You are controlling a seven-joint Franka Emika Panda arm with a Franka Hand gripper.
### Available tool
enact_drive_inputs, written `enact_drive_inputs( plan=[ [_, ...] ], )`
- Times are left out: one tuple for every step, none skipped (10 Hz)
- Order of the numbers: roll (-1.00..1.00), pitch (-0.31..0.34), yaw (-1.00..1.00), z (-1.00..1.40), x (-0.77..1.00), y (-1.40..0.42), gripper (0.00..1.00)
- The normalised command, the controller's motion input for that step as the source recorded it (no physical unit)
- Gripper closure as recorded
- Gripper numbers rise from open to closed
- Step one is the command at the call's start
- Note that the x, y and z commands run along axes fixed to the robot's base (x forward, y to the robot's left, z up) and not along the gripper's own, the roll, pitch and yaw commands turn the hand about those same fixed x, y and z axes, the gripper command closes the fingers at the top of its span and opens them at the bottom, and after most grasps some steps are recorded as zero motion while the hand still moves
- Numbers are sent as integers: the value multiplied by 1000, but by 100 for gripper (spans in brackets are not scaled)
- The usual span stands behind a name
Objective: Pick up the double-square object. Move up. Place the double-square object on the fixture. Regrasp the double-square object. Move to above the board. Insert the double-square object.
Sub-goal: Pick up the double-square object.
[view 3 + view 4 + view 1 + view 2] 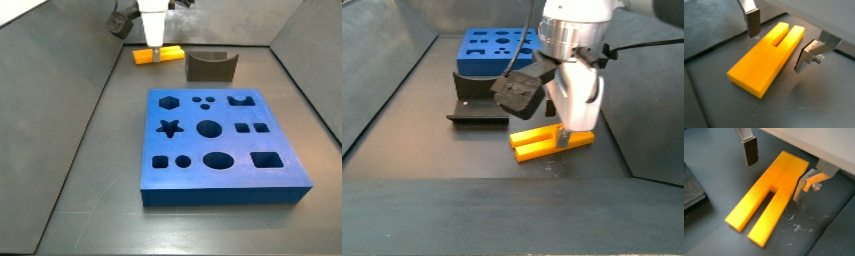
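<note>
The claw (777, 42) hangs wide open astride the double-square object (767, 57), which lies flat on the floor beside the fixture (210, 66). Neither pad touches it; best to drop lower, centred, then squeeze evenly across its width.

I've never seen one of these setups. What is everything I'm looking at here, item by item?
double-square object: one, bright yellow-orange, a bar with a lengthwise slot splitting one end into two prongs; lying flat on the dark floor, away from the board.
fixture: one, dark grey-brown, a small block with a notch in its top; standing on the floor between the bar and the board.
board: one, blue, a thick slab with dark cutouts (hexagon, star, circles, squares); lying on the floor.
floor: one, dark grey, with grey walls around it.
gripper: one, on a white arm; flat silver fingers open, lowered on either side of the bar, not visibly touching it.
</note>
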Motion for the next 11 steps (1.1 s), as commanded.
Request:
enact_drive_inputs(
  plan=[
    [0,-57,-106,-1000,0,163,0],
    [0,-106,0,-1000,-180,289,0],
    [0,-167,114,-997,-343,414,0],
    [-13,-186,269,-906,-466,354,0],
    [0,-204,0,-203,-403,46,0],
    [0,0,0,0,-17,49,0],
    [-257,-124,111,-546,-140,23,0],
    [-274,-101,457,-520,11,60,0],
    [-286,-109,620,-480,157,60,0],
    [-311,-90,543,-429,14,51,0],
    [-47,0,0,0,0,46,0]
  ],
)
